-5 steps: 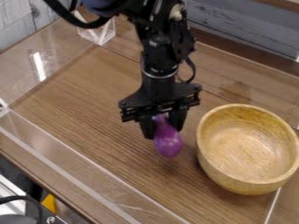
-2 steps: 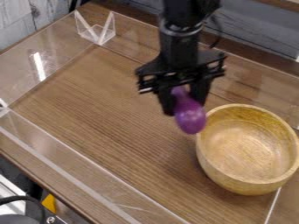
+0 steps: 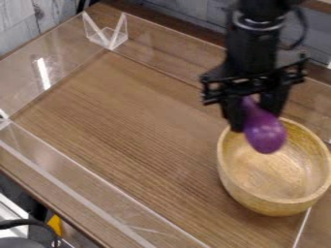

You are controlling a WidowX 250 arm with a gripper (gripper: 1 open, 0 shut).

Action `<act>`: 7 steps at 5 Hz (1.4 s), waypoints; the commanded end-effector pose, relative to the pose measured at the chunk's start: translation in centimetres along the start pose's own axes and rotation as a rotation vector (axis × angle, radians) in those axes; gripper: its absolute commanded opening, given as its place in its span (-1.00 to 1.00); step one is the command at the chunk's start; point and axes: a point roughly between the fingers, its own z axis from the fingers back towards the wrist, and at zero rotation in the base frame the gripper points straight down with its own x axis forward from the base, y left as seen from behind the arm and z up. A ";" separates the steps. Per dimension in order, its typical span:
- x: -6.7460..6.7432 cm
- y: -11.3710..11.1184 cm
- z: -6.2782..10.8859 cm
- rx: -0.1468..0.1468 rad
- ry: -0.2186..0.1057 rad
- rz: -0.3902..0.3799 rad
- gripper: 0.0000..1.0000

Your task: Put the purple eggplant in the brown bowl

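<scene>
Now gripper [image 3: 255, 108] grips purple eggplant [image 3: 265, 135] w/ long axis near-vertical, bulb down, over brown bowl [image 3: 241, 180].

Glossy purple eggplant [image 3: 265, 134]; grained wooden brown bowl [image 3: 272, 192].

Bright, even light across the wooden table [image 3: 123, 116], soft and diffuse. White glare streaks on the clear plastic wall [image 3: 45, 70] at the left and along the front edge. A small highlight shines on the purple eggplant [image 3: 265, 133]. Shadows are faint and short. The picture is low-resolution and grainy, the black gripper [image 3: 254, 108] slightly smeared.
</scene>
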 end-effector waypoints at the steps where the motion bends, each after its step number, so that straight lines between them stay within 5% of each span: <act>1: -1.4 -1.9 1.4 -0.058 -0.002 -0.012 -1.00; 4: -1.4 -3.4 -0.5 -0.086 -0.007 -0.007 -1.00; 7: -1.2 -3.7 -0.5 -0.106 0.010 -0.015 -1.00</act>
